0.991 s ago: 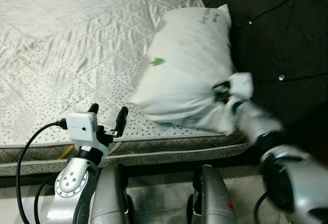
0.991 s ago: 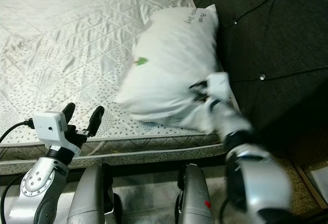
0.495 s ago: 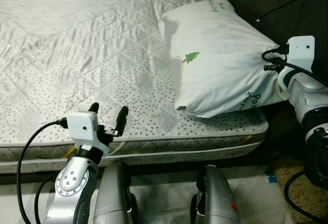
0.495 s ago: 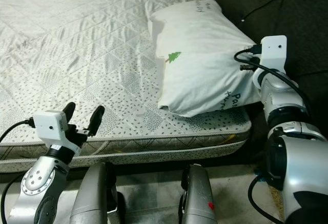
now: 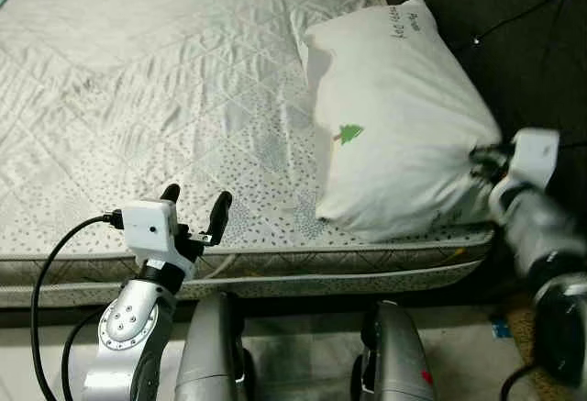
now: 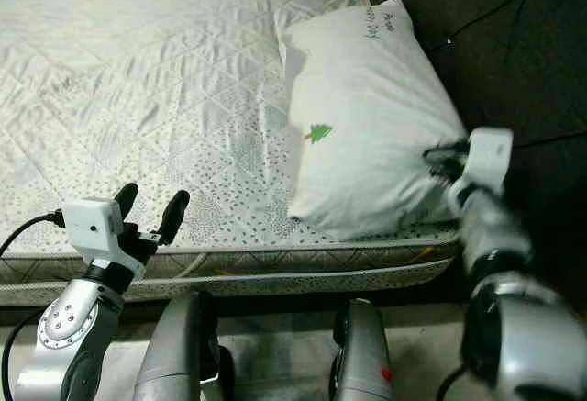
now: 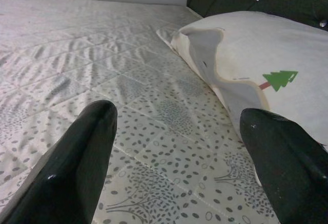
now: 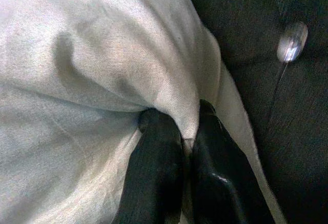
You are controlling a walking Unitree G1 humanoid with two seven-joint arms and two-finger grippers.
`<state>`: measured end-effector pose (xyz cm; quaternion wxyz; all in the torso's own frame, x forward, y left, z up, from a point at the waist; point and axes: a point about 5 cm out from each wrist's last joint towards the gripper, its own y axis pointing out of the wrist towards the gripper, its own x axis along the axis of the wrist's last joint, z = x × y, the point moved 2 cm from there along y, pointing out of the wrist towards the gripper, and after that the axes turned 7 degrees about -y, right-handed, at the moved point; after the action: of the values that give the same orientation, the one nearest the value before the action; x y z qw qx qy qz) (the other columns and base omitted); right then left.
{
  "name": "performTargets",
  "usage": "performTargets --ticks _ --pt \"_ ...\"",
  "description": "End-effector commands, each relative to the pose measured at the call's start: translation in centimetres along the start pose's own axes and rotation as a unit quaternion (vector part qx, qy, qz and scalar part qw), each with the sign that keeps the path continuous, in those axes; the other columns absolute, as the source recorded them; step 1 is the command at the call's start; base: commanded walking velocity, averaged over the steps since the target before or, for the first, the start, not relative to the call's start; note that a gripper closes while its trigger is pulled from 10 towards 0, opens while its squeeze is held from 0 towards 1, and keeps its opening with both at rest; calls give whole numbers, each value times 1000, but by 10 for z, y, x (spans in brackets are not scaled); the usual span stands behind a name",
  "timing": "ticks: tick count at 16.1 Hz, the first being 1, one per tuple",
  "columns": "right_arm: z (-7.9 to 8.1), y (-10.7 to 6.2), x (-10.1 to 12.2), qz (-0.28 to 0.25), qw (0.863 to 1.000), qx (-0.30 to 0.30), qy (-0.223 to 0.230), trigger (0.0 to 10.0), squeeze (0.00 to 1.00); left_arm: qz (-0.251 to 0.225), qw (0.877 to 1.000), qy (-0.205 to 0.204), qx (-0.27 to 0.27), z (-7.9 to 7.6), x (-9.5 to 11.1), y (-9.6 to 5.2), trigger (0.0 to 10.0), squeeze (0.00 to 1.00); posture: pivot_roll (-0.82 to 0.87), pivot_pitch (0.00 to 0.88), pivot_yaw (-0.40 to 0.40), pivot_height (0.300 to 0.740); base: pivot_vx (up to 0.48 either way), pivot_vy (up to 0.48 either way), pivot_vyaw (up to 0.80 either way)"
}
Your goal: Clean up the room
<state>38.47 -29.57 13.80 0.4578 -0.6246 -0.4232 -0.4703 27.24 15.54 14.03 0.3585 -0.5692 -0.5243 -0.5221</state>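
Head view: big white pillow with small green tree print point(image 5: 394, 126) lies on grey quilted mattress point(image 5: 165, 98), against dark tufted headboard point(image 5: 514, 43). My right gripper point(image 5: 479, 156) at pillow's near corner. My left gripper point(image 5: 194, 208) over mattress edge.

Left wrist view: my fingers point(image 7: 77, 157) wide apart, holding nothing.

Right wrist view: my fingers point(image 8: 159, 167) pinched tight on pillow cloth.

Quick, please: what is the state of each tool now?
Left tool: open, holding nothing, above the mattress edge.
Right tool: closed on the pillow corner.
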Motion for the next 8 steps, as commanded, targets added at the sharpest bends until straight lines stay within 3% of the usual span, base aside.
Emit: performTargets --ticks 1,4,5,7,8 --pt "-2 -2 -6 0 1000 -9 18 0 0 8 1000 2 0 2 -3 -1 10000 0 50 148 42 577 0 0 0" --pt "4 -13 -31 -15 1000 -12 16 0 0 12 1000 -1 -6 1 -5 1 10000 0 36 143 55 577 0 0 0" --pt "5 -19 -40 -19 999 -24 42 0 0 13 1000 -1 -7 2 -5 2 10000 0 29 140 52 577 0 0 0" --pt "20 -26 -51 -24 999 -4 45 0 0 13 1000 -1 -8 2 -6 3 10000 0 27 138 48 577 0 0 0" --pt "35 -34 -61 -23 998 11 50 0 0 12 1000 -2 -8 1 -6 4 10000 0 28 139 47 577 0 0 0"
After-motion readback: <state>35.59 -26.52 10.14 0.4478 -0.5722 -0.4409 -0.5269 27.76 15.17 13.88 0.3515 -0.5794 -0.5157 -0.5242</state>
